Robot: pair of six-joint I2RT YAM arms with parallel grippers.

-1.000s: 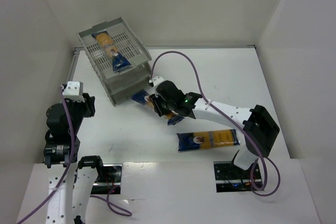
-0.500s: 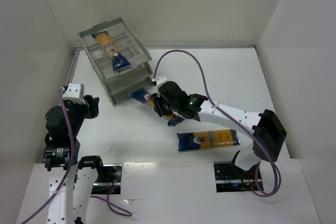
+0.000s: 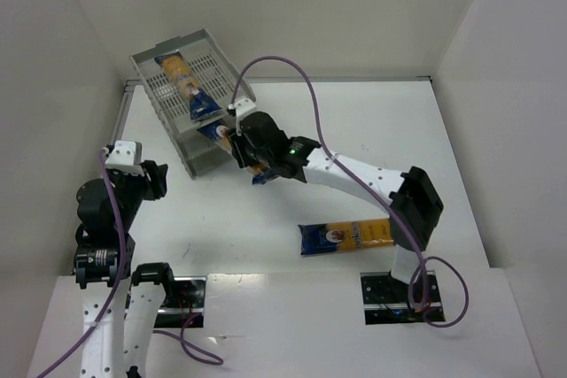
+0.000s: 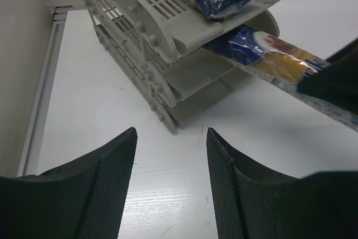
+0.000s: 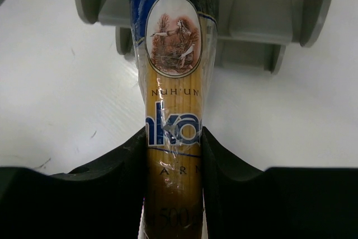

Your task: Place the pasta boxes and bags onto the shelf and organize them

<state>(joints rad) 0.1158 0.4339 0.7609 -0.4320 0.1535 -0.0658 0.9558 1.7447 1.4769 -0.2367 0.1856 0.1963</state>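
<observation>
My right gripper (image 5: 173, 141) is pinched across the see-through orange middle of a long narrow spaghetti packet w/ dark blue ends (image 5: 173, 43). The packet's front end is poked under the top tray of the light grey 3-tier slotted plastic shelf (image 4: 193, 32), into what looks like the middle tier. The shelf sits at the far left corner of the white table (image 3: 372, 130).

A 2nd packet of the same kind (image 3: 188, 86) lies in the top tray. A 3rd (image 3: 350, 236) lies flat by the near edge, right of centre, just beside the right arm's base.

The left gripper (image 4: 170, 135) hangs near the left edge facing the shelf front. Its fingers are spread w/ nothing between them.

Handling, as I judge it: the packet is light and stiff as a bundle, but the strands are brittle and the film is slick. Approx. mid-length is the spot to hold, so it stays level while sliding in. Squeeze gently, since too much force would probably snap the pasta.
</observation>
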